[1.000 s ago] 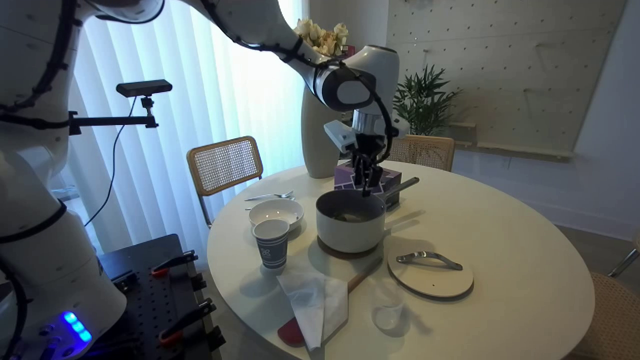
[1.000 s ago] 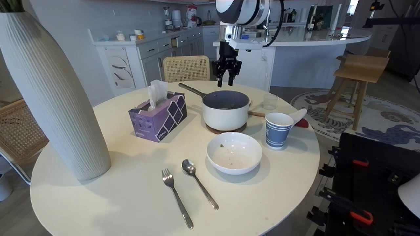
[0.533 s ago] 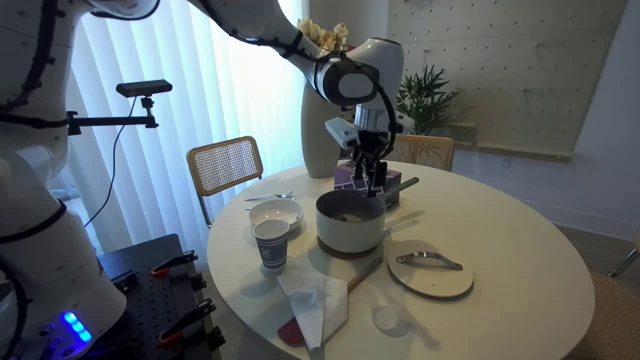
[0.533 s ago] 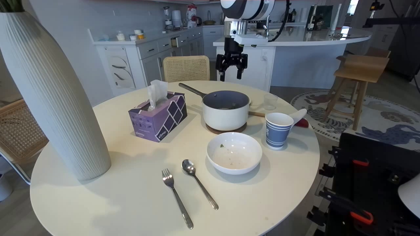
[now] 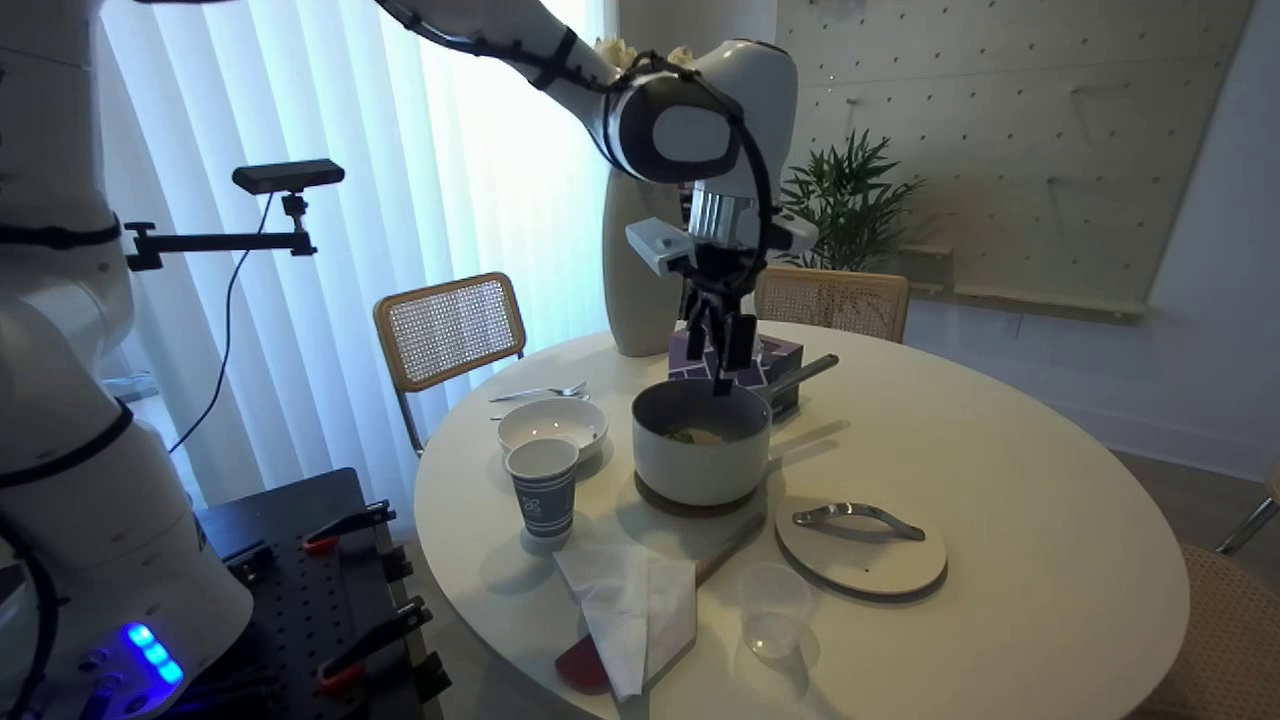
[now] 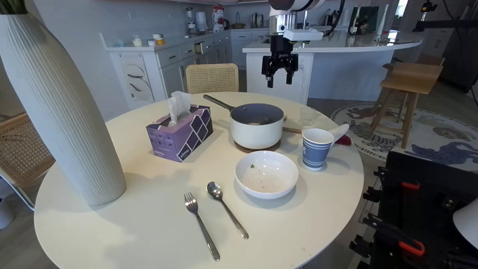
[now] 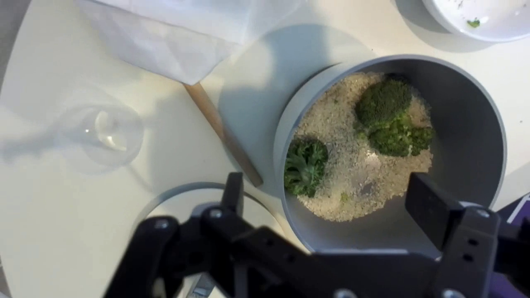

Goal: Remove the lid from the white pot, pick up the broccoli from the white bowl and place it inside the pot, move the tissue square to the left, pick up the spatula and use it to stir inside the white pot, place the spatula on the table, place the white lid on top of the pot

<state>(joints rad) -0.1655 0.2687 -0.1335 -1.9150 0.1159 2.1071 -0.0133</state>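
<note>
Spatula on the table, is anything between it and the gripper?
Yes, the white tissue lies across the middle of the spatula. The red head and part of the wooden handle stick out, and nothing visible stands between that part and the open gripper.

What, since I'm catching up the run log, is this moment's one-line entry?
gripper: open, holding nothing | pot: uncovered, broccoli inside | lid: on table | tissue: across spatula | next: likely move tissue

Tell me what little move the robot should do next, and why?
I'd probably swing the open pincer over to the tissue: the broccoli is in the pot, but the tissue lies across the spatula, which likely needs uncovering before stirring.
</note>
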